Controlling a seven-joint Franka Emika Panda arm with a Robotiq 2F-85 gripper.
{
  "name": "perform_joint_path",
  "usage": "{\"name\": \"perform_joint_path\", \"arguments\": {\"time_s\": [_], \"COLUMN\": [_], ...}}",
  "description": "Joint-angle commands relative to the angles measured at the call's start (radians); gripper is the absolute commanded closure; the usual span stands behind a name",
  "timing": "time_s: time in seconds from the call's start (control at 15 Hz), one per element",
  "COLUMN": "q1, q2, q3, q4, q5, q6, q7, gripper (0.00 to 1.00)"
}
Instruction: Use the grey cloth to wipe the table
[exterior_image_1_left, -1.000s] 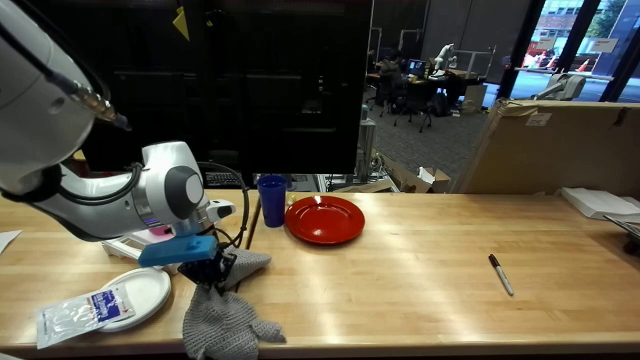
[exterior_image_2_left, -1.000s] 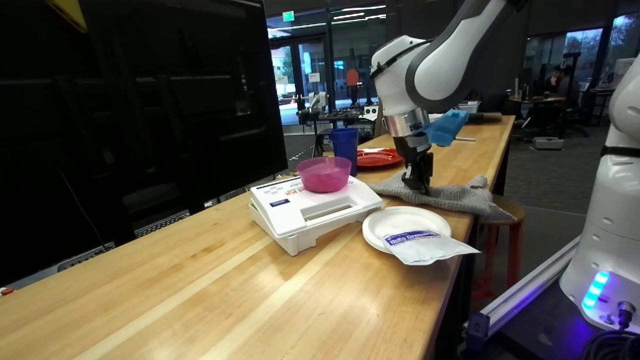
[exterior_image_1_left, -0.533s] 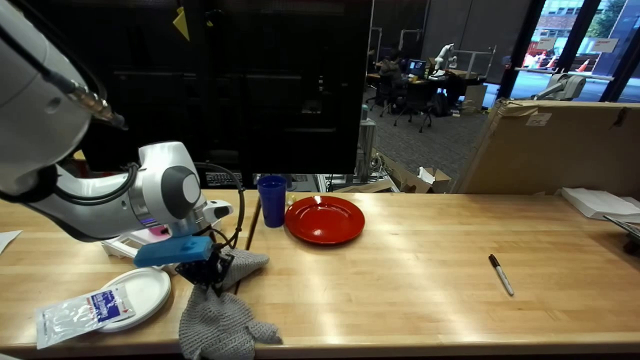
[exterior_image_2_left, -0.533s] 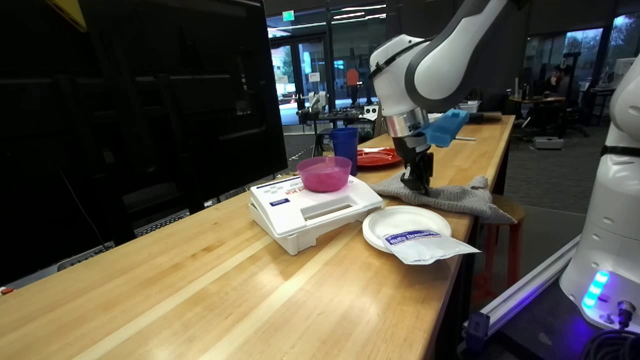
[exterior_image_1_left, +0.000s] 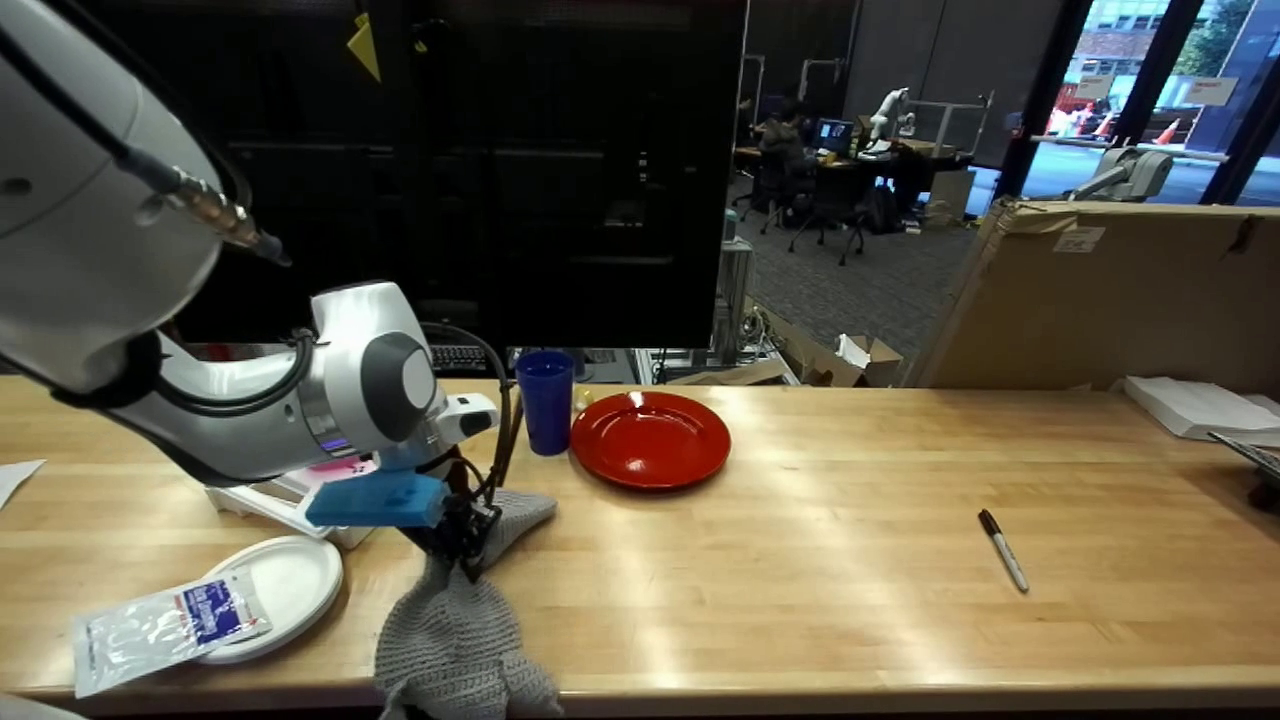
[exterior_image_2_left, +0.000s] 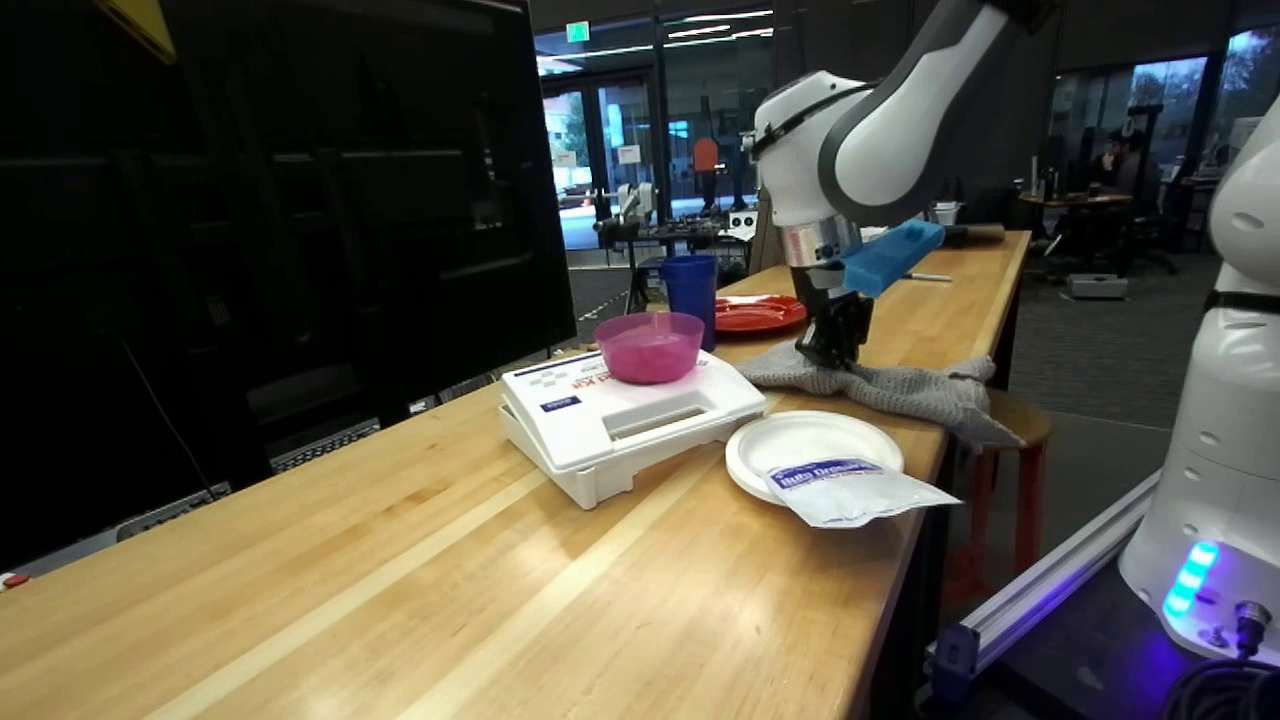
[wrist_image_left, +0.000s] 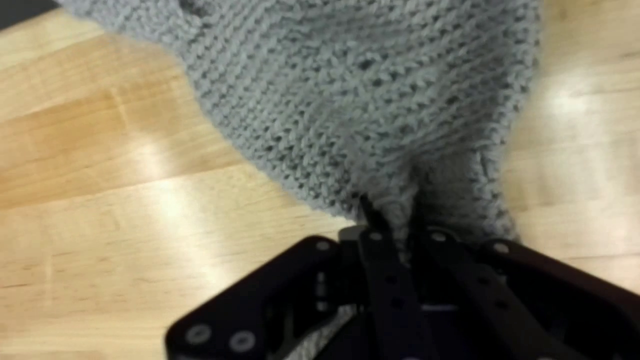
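Observation:
The grey knitted cloth (exterior_image_1_left: 455, 640) lies bunched on the wooden table (exterior_image_1_left: 800, 600), partly hanging over its front edge. It also shows in an exterior view (exterior_image_2_left: 920, 395) and fills the upper part of the wrist view (wrist_image_left: 350, 100). My gripper (wrist_image_left: 390, 215) is shut on the cloth, with a fold pinched between its fingertips. In both exterior views the gripper (exterior_image_1_left: 465, 570) (exterior_image_2_left: 828, 360) points down, low over the table, with cloth spread on either side of it. The fingertips are partly hidden by the cloth.
A blue cup (exterior_image_1_left: 546, 402) and a red plate (exterior_image_1_left: 650, 440) stand behind the gripper. A white plate (exterior_image_1_left: 300, 590) with a dressing packet (exterior_image_1_left: 170, 625) lies beside the cloth. A white kit box (exterior_image_2_left: 630, 420) carries a pink bowl (exterior_image_2_left: 650, 348). A marker (exterior_image_1_left: 1003, 550) lies farther along the table.
The gripper shifted slightly toward the white plate, then back the other way past its start, and sits at the same height. The cloth moved with it, and its front part hangs lower over the edge.

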Motion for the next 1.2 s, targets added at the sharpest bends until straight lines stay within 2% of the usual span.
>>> {"name": "perform_joint_path", "arguments": {"time_s": [0.0,0.53,1.13], "q1": [-0.095,-0.226,-0.357], "q2": [0.032,0.058,0.074], "q3": [-0.032,-0.085,-0.233], "q4": [-0.006,-0.011,-0.011], "q5": [-0.109,-0.266,-0.440], "q6": [0.084,0.141,0.199], "q7": [0.097,0.230,0.269], "gripper": [0.98,0.98,0.98]}}
